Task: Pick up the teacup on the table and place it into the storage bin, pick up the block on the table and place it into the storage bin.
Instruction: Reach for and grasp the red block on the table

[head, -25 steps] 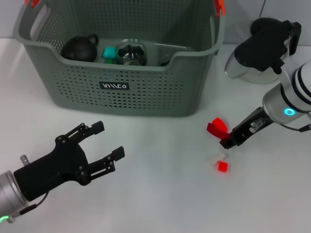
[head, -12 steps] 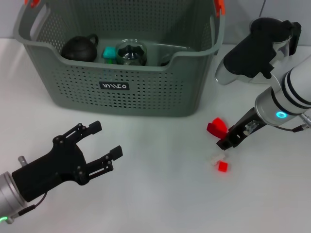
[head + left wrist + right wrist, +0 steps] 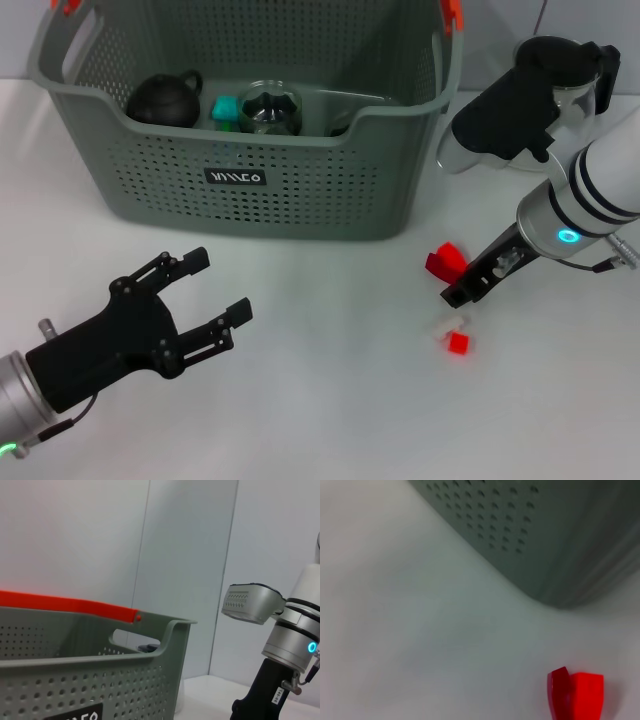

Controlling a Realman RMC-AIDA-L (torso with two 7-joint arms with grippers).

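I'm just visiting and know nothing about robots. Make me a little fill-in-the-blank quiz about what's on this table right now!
1. The storage bin has corner clips coloured ____.
2. The two small blocks on the table, one larger than the other, are both coloured ____.
3. The left claw hovers in front of the bin with its fingers ____.
4. The right claw is low over the table, next to the ____ block.

Missing words: orange; red; open; larger

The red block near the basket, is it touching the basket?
Apart. The head view shows the red block lying on the white table, with bare tabletop between it and the storage bin. The right wrist view shows the same gap.
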